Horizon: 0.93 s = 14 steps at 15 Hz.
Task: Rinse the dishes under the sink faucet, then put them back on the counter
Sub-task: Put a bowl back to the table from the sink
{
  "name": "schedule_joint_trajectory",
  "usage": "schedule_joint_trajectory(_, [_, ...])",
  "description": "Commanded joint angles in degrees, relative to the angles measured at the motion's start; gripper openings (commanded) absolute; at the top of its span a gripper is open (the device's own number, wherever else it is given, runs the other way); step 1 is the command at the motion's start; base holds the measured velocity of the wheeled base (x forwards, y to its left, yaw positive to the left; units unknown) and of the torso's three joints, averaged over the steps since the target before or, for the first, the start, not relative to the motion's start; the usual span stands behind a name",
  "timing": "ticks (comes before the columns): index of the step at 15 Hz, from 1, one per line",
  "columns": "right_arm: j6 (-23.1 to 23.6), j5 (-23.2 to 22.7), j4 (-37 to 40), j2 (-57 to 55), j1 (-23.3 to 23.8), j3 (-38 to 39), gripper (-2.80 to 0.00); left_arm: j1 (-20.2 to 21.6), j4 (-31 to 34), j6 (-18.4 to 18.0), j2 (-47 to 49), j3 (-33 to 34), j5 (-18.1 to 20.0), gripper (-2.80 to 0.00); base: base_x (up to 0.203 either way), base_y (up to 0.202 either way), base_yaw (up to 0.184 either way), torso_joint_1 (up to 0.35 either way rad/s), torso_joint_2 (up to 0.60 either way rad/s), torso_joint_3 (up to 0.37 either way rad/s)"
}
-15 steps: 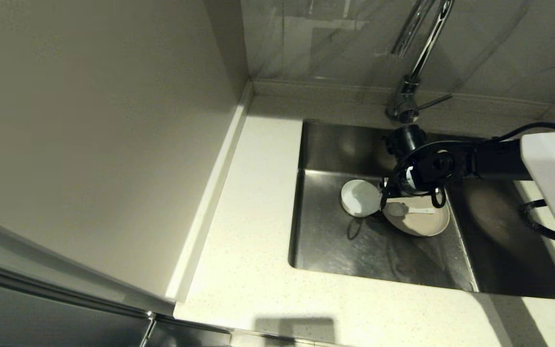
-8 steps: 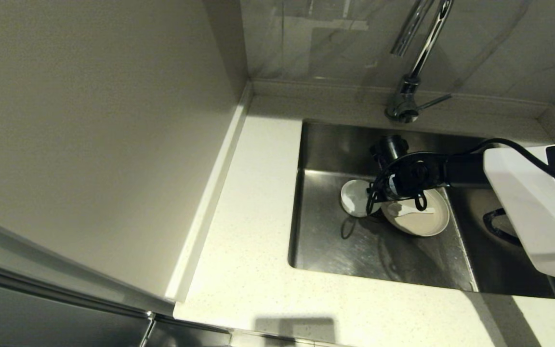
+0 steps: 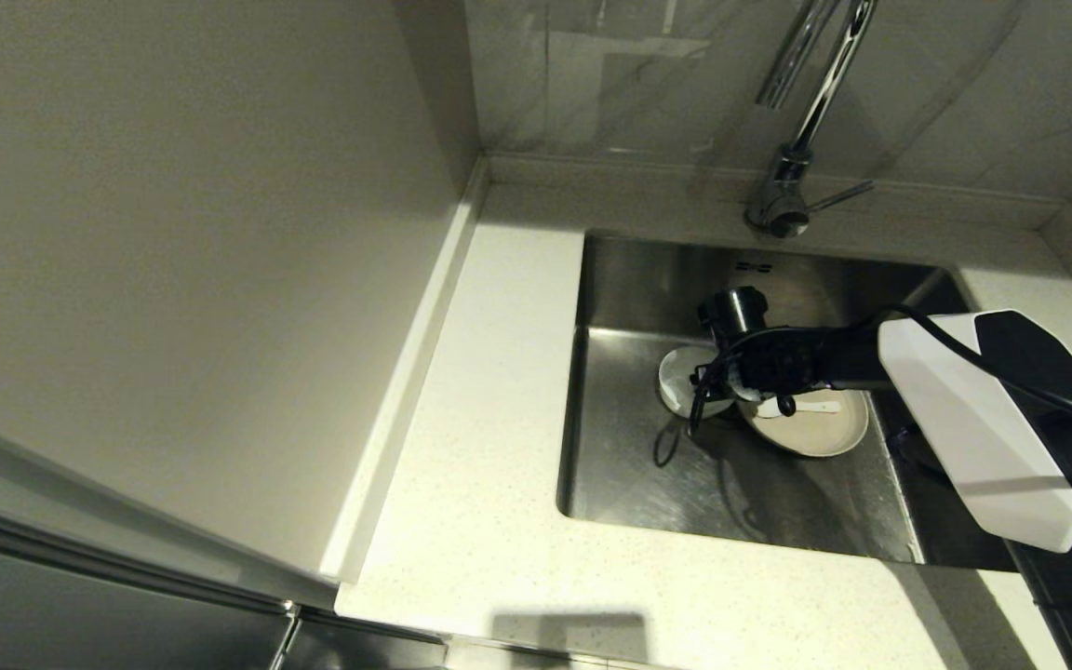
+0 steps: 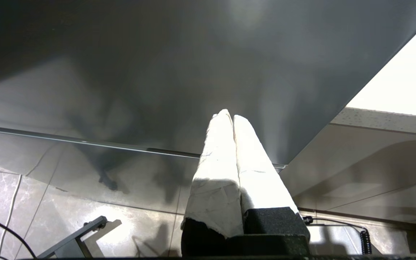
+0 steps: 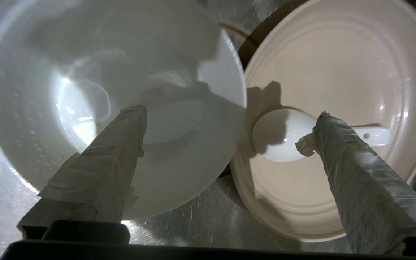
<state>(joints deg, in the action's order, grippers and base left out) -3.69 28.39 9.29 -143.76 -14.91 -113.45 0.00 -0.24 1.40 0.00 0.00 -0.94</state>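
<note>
The small white bowl (image 3: 677, 380) (image 5: 96, 90), the cream plate (image 3: 820, 428) (image 5: 341, 65) and the white spoon (image 3: 810, 407) (image 5: 284, 141) sit on the floor of the steel sink (image 3: 648, 465). The bowl stands left of the plate, and the spoon lies in the plate. My right gripper (image 5: 228, 115) hangs open just above them, astride the bowl's right rim. One finger (image 5: 117, 159) is over the bowl and the other (image 5: 352, 173) over the spoon. The faucet (image 3: 801, 140) stands behind the sink. My left gripper (image 4: 228, 117) is shut on nothing, parked below the counter (image 3: 489, 419).
The right arm (image 3: 964, 409) reaches in over the sink's right side. Two overflow slots (image 3: 753, 268) show on the back wall; the drain is hidden. A beige wall panel (image 3: 201, 261) rises left of the counter.
My right arm has swung left and lower into the sink. The wrist has moved from under the faucet base to just above the bowl and plate. The dishes have not moved.
</note>
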Motion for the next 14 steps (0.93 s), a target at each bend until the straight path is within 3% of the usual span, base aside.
schedule_joint_trajectory(1, [0.00,0.17,0.03,-0.90,-0.03,0.07,0.00,0.00,-0.02,0.01,-0.18,0.00,-0.03,-2.80,0.000,0.000,0.000,0.000,0.00,0.000])
schedule_joint_trajectory(3, [0.09,0.08,0.12,-1.17,-0.12,0.07,0.00,0.00,-0.02,0.01,-0.18,0.00,-0.03,-2.80,0.000,0.000,0.000,0.000,0.00,0.000])
schedule_joint_trajectory(4, [0.09,0.08,0.20,-1.17,-0.21,0.07,-0.33,0.00,-0.02,0.01,-0.18,0.00,-0.03,-2.80,0.000,0.000,0.000,0.000,0.00,0.000])
schedule_joint_trajectory(5, [0.28,0.08,0.20,-1.17,-0.21,0.07,-2.80,0.00,-0.02,0.01,-0.18,0.00,-0.03,-2.80,0.000,0.000,0.000,0.000,0.00,0.000])
schedule_joint_trajectory(14, [1.94,-0.27,0.29,-0.73,-0.82,0.86,-2.80,0.00,-0.02,0.01,-0.18,0.00,-0.03,-2.80,0.000,0.000,0.000,0.000,0.00,0.000])
